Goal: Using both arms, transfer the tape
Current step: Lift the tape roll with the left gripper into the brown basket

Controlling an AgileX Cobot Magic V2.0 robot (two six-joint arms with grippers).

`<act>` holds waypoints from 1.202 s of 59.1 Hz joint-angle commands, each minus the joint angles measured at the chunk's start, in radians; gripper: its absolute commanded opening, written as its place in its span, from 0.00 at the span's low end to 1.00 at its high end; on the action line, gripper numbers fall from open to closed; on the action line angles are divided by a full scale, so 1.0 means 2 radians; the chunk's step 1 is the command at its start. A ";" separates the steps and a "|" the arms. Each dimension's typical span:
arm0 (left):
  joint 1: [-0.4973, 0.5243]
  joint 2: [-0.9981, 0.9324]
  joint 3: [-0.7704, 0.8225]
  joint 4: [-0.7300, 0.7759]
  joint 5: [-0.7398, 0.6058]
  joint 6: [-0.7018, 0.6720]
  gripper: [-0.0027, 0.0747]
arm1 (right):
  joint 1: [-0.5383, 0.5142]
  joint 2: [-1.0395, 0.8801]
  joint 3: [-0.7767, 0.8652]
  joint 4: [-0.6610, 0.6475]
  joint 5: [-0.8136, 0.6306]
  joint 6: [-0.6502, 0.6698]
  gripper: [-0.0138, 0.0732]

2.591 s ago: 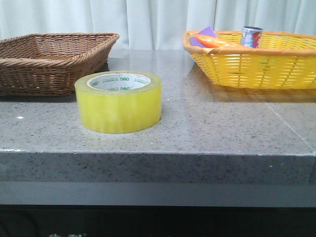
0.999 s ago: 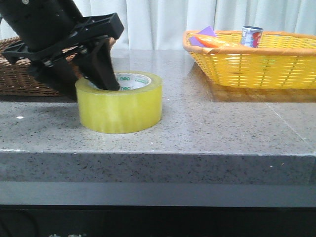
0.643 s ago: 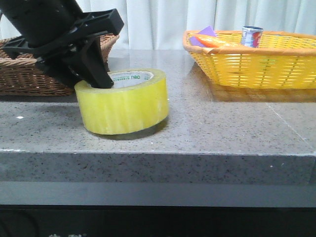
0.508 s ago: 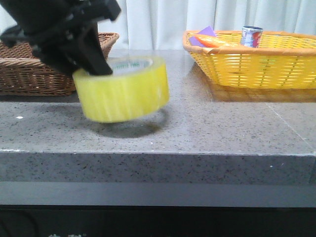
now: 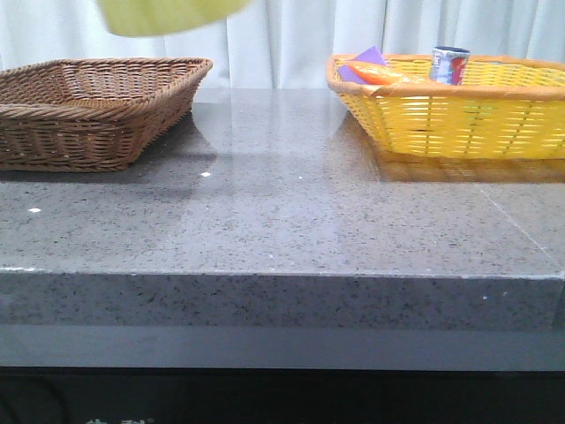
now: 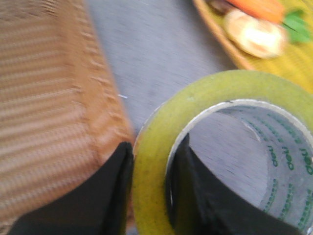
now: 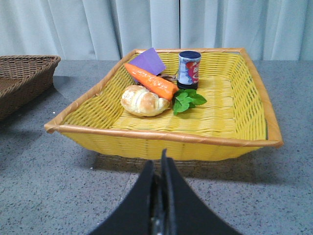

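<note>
The yellow tape [image 5: 168, 15] shows only as a blurred lower edge at the top left of the front view, lifted high above the table. In the left wrist view my left gripper [image 6: 152, 161] is shut on the wall of the tape [image 6: 195, 103]: one dark finger outside, one inside the white core with green lettering. My right gripper [image 7: 159, 169] is shut and empty, well above the grey table in front of the yellow basket [image 7: 161, 137]. Neither gripper shows in the front view.
A brown wicker basket [image 5: 88, 110] stands at the back left. The yellow basket [image 5: 459, 110] at the back right holds a small printed can [image 7: 189, 69], a carrot [image 7: 151, 81], a bread roll [image 7: 142, 101], green leaves and a purple card. The table's front edge [image 5: 282, 276] runs across the front view.
My left gripper closed on the tape's wall, tilted it, then lifted it off the table up to the top edge of the front view. The arm has left that view.
</note>
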 commanded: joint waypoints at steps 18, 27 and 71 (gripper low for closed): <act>0.151 0.033 -0.026 0.005 -0.083 -0.004 0.16 | -0.002 0.004 -0.013 -0.004 -0.040 -0.005 0.02; 0.158 0.075 -0.026 0.005 -0.089 -0.004 0.18 | -0.002 0.004 -0.013 -0.004 -0.040 -0.005 0.02; 0.157 0.079 -0.022 0.004 -0.076 -0.004 0.39 | -0.002 0.004 -0.013 -0.004 -0.042 -0.005 0.02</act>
